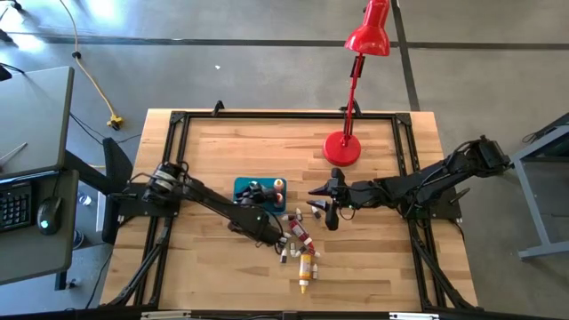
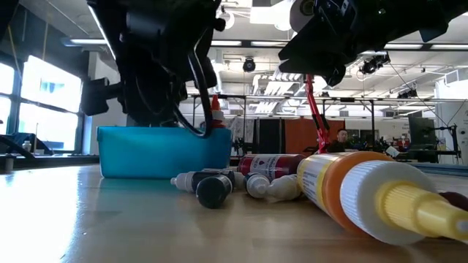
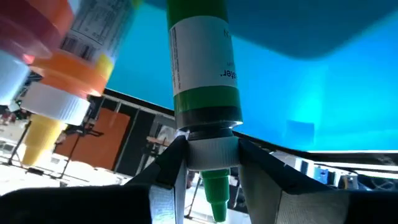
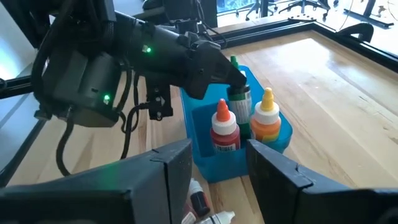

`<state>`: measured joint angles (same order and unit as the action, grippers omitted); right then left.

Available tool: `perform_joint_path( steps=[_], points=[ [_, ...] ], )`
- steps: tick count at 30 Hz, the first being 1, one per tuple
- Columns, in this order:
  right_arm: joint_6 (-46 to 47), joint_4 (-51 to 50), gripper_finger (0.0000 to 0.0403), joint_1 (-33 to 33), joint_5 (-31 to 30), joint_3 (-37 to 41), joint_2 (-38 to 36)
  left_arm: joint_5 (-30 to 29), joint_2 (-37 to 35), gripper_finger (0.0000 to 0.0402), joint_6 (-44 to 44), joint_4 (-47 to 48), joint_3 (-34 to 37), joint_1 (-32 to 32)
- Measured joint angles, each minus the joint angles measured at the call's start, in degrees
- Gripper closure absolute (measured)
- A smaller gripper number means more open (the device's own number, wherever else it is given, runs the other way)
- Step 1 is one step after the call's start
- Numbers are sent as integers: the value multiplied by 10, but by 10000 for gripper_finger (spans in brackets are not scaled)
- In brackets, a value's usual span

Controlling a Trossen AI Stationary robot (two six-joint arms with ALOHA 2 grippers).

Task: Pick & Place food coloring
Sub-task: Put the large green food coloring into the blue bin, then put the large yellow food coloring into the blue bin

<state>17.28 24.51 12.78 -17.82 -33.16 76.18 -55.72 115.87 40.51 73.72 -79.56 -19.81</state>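
Observation:
A teal tub [image 1: 246,188] stands mid-table. A red bottle [image 4: 224,129] and an orange bottle with a yellow cap [image 4: 267,119] stand upright in it. My left gripper [image 4: 235,79] is over the tub, shut on a green food coloring bottle [image 4: 240,102]. Several more bottles [image 1: 298,236] lie loose on the wood near the tub, among them a yellow-tipped orange one [image 2: 365,193] and a dark-capped one [image 2: 213,190]. My right gripper [image 1: 322,204] hovers open to the right of the tub with nothing between its fingers. My left gripper pinches the green bottle at its white cap collar [image 3: 211,152], just below the green tip, between its two fingers [image 3: 168,171]. The fingers come slanting down from the table's left end, across the bottle. The bottle stands upright, tip up, its lower end inside the tub behind the wall.
A red desk lamp stands on its round base [image 1: 342,148] behind my right gripper. A black frame [image 1: 267,116] runs around the wooden tabletop. Bare wood lies toward the far left and the near right.

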Motion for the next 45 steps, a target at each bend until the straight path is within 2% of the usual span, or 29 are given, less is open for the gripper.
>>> perform_joint_path(
  steps=[4, 10, 13, 19, 27, 30, 40, 45],
  points=[
    [0, 1, 258, 0, 0, 0, 0, -17, 5, 285, 19, -14, 0, 0],
    [0, 2, 258, 0, 0, 0, 0, -43, 8, 237, 72, -39, 0, 0],
    [0, 2, 258, 0, 0, 0, 0, -75, 8, 222, 77, -46, 0, 0],
    [0, 2, 258, 0, 0, 0, 0, -169, 8, 216, 75, -48, 0, 0],
    [0, 2, 258, 0, 0, 0, 0, -233, 8, 216, 65, -48, 0, -1],
    [0, 2, 258, 0, 0, 0, 0, -259, 8, 216, 36, -48, 0, -1],
    [0, 2, 258, 0, 0, 0, 0, -227, 8, 215, -50, -28, -1, -6],
    [3, 2, 258, 0, 0, 0, 0, -202, 7, 215, -111, 17, -59, -34]
  ],
)
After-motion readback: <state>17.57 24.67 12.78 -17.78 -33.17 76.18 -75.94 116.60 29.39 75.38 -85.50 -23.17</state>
